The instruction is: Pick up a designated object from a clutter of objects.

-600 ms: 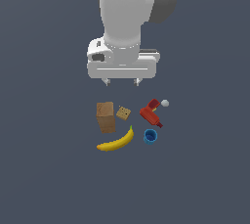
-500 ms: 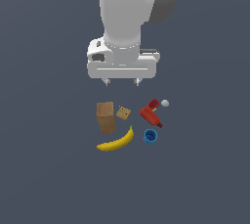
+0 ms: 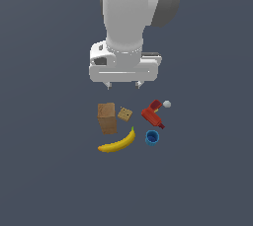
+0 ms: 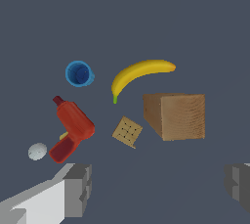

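— Slate-grey table point(image 3: 44, 170), same clutter — anything shifted in the last half second?

— Nothing: the pincer point(image 3: 123, 86) hangs as before, fingers apart and empty, above the clutter. The red bottle point(image 3: 152, 113) lies untouched beside the blue cup point(image 3: 152, 137), so the approach hasn't begun.

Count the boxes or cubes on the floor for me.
2: a brown box on the exterior view's left of the group, and a small tan dotted cube right beside it. None looks hidden.
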